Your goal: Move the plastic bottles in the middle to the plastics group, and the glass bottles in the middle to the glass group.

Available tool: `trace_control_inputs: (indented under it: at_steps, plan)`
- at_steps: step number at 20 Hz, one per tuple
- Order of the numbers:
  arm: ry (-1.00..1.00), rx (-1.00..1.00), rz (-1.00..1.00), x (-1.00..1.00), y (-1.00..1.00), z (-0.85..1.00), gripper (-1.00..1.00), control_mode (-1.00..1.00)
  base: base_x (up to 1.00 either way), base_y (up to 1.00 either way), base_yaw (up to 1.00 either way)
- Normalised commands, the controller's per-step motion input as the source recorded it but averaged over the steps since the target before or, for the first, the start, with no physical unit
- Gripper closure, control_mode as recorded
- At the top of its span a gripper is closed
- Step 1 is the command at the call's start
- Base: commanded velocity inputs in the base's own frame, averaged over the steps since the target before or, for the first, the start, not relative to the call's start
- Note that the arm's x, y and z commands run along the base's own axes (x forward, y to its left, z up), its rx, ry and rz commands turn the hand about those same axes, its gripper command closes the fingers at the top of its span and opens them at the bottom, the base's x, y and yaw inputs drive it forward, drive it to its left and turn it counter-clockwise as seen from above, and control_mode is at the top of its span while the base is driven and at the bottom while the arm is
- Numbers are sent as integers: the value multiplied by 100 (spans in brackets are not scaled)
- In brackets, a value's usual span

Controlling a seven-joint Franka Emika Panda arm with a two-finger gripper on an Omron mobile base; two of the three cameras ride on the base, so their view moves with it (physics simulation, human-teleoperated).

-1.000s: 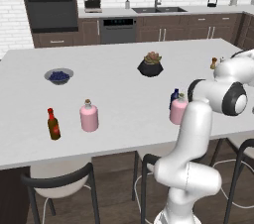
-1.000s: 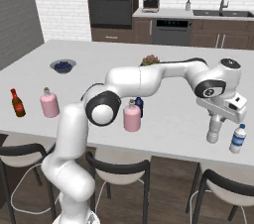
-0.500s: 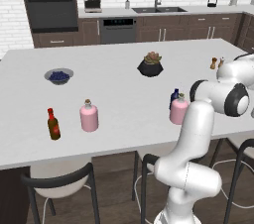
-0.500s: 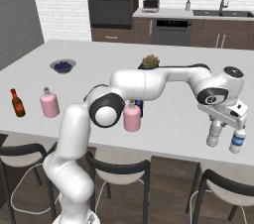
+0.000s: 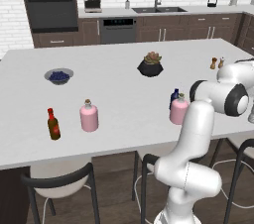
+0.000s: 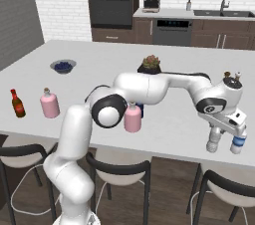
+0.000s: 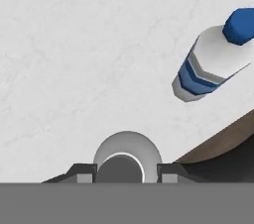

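Lower and nearer the bench's [image 6: 169,134] right front corner than a second ago, the tool [image 6: 217,135] clasps the clear-grey bottle [image 6: 213,140], whose dark grey cap sits between its fingertips. From the left: sauce bottle [image 6: 17,103] and pink flask [image 6: 49,104] form the glass group; mid-bench, the second pink flask [image 6: 132,117] and dark blue bottle [image 5: 174,97] wait; a blue-capped bottle [image 6: 238,143] stands just beside the held one. Judged: first delivery nearly done, two left.
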Motion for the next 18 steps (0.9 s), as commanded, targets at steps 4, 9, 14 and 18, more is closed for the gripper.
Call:
trace_control_inputs:
  at_steps: [4,9,14,18]
  plan:
    - [-5,0,0,1,0,-21,100,-100,0,0,0]
    - [-2,0,0,2,0,-15,100,-100,0,0,0]
    - [0,-3,0,23,-12,0,100,-100,0,0,0]
    - [0,-1,0,18,-21,0,100,-100,0,0,0]
